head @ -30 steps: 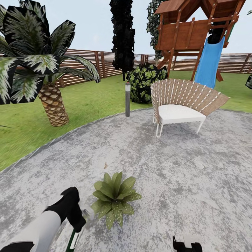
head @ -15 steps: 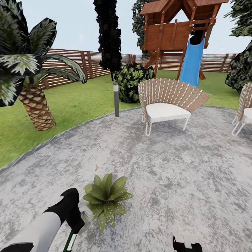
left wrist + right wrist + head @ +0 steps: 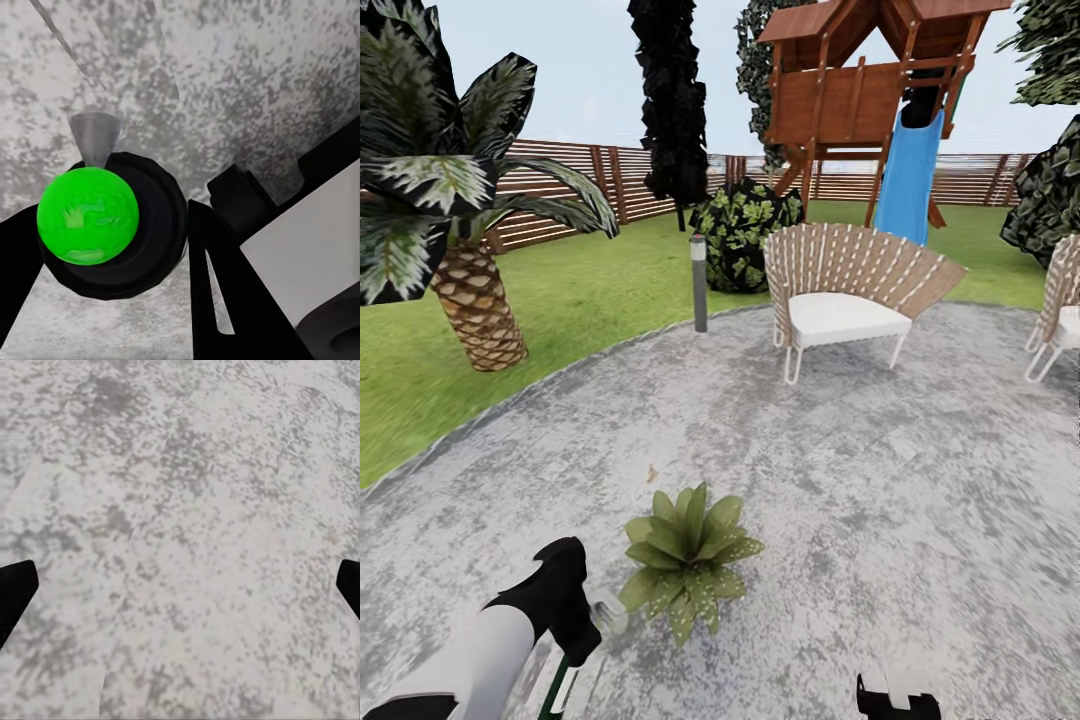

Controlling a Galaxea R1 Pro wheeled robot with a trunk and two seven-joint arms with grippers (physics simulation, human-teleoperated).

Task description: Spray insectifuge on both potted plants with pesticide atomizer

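One potted plant (image 3: 690, 560), a low rosette of speckled green leaves, sits on the grey stone patio (image 3: 840, 480) of the garden. Just left of it my left gripper (image 3: 582, 640) is shut on the pesticide atomizer (image 3: 560, 688), whose whitish sprayer head (image 3: 603, 612) points toward the leaves. In the left wrist view the black fingers (image 3: 217, 285) flank the atomizer's bright green top (image 3: 88, 215), and its grey nozzle (image 3: 95, 135) points at the patio. My right gripper (image 3: 180, 592) hangs open over bare stone, nothing in it. The second plant is out of view.
A woven chair (image 3: 850, 290) stands on the patio's far side, a second chair (image 3: 1060, 310) at the right edge. A grey lamp post (image 3: 699, 283), a palm (image 3: 470, 250), dark bushes, a playhouse with blue slide (image 3: 905, 180) and the wooden fence (image 3: 610, 185) lie beyond.
The head view swung right, then slightly back left, so the whole scene shifted. Both arms keep their place in the picture, the atomizer still held.
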